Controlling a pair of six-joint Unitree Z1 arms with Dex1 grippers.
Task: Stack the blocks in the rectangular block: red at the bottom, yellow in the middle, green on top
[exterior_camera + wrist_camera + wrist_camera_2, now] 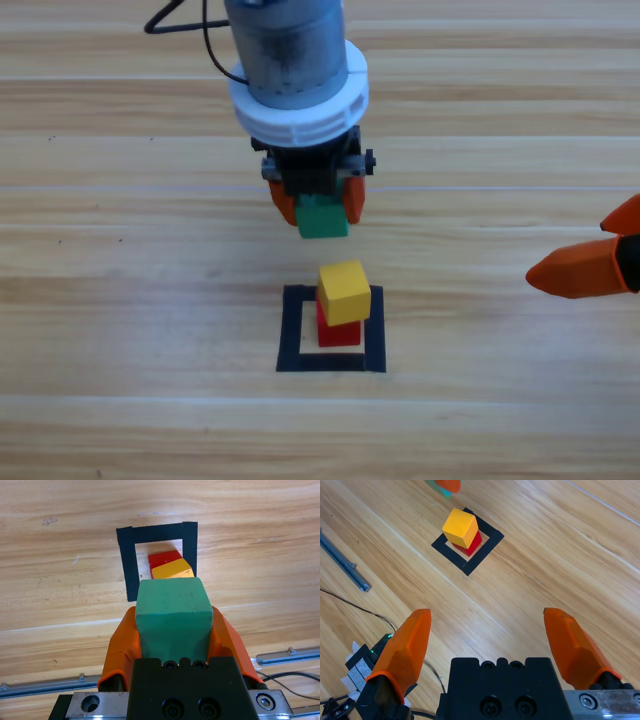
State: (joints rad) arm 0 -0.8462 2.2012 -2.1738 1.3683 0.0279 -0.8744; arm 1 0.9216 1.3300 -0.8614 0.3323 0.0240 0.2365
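My left gripper (320, 210) is shut on the teal-green cube (323, 218) and holds it above the table, just behind the stack. In the left wrist view the green cube (172, 617) fills the space between the orange jaws. The yellow cube (345, 292) sits on the red cube (340, 333), a little askew, inside the black tape rectangle (297, 330). The same stack shows in the right wrist view: yellow cube (460, 526) over red cube (472, 545). My right gripper (570, 250) waits open at the right edge, holding nothing.
A metal rail (345, 562) and black cables lie at the left in the right wrist view. Another rail (290, 656) shows under the left gripper. Bare wood surrounds the tape rectangle (129, 570).
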